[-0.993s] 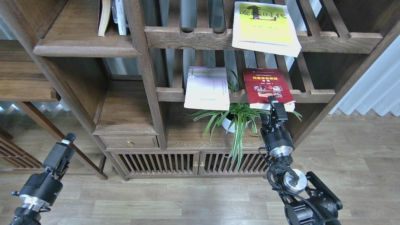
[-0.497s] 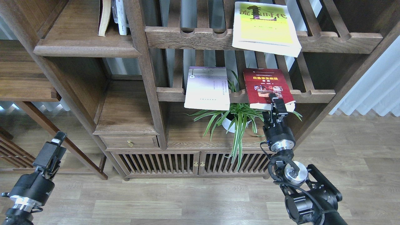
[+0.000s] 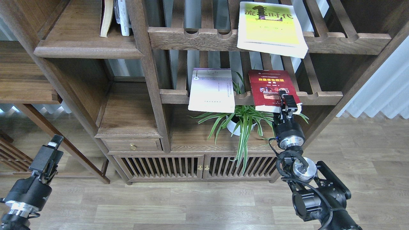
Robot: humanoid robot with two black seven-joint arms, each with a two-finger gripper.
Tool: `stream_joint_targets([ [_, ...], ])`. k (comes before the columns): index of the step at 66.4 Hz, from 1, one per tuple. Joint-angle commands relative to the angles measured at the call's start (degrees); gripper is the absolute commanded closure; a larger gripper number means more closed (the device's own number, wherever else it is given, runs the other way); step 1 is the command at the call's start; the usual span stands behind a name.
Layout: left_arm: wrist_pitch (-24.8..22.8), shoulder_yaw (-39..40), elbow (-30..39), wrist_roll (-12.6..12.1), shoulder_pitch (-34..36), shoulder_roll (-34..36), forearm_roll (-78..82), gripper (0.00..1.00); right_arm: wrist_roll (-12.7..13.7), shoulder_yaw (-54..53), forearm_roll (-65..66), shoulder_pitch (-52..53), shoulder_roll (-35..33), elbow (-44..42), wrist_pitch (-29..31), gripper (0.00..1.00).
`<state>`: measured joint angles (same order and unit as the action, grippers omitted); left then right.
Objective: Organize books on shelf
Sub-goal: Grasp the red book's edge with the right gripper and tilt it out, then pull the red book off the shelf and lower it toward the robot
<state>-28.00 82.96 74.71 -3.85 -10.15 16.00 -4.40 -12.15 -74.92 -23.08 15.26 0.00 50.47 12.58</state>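
Observation:
A dark red book [image 3: 267, 83] lies flat on the lower slatted rack [image 3: 322, 96], its front edge hanging over the rail. A pale lavender-white book [image 3: 211, 90] lies to its left on the same rack. A yellow-green book [image 3: 270, 27] lies on the upper slatted rack [image 3: 191, 37]. The solid shelf [image 3: 87, 51] is at the upper left and holds a few upright books [image 3: 107, 17]. My right gripper [image 3: 286, 101] is at the red book's front right corner, overlapping its edge; I cannot tell its jaw state. My left gripper [image 3: 51, 147] is low at the left, away from the shelf.
A spider plant in a white pot [image 3: 242, 120] stands on the cabinet top just left of my right arm, under the two lower books. Upright wooden posts [image 3: 150, 80] divide the bays. A drawer and slatted cabinet doors [image 3: 179, 166] are below. A side table [image 3: 22, 86] is at the left.
My right gripper has moved further in and slightly right, onto the red book's front corner. My left arm has shifted slightly to the left.

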Motion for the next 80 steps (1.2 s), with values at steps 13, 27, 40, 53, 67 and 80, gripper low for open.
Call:
stream_joint_targets([
  [13, 0.0, 0.4, 0.0, 0.1, 0.0, -0.1, 0.0, 0.00, -0.2, 1.2, 0.0, -0.1, 0.0, 0.2, 2.2, 0.82],
  [27, 0.0, 0.4, 0.0, 0.0, 0.0, -0.2, 0.0, 0.00, 0.5, 4.2, -0.2, -0.1, 0.0, 1.0, 4.7, 0.93],
  [40, 0.0, 0.4, -0.1, 0.0, 0.0, -0.2, 0.1, 0.00, 0.5, 4.2, -2.1, -0.8, 0.0, 7.0, 4.9, 0.95],
  [53, 0.0, 0.4, -0.5, 0.1, 0.0, -0.4, 0.1, 0.00, 0.5, 4.3, -3.8, -4.7, 0.0, 14.9, 4.8, 0.95],
  [67, 0.0, 0.4, -1.3, 0.1, 0.3, -0.5, 0.1, 0.00, 0.5, 3.9, -3.8, -12.4, 0.0, 22.8, 4.9, 0.95],
  [80, 0.0, 0.5, -1.7, 0.1, 0.4, -0.5, 0.0, 0.00, 0.5, 0.5, -5.3, -19.7, 0.0, 28.5, 7.5, 0.95],
])
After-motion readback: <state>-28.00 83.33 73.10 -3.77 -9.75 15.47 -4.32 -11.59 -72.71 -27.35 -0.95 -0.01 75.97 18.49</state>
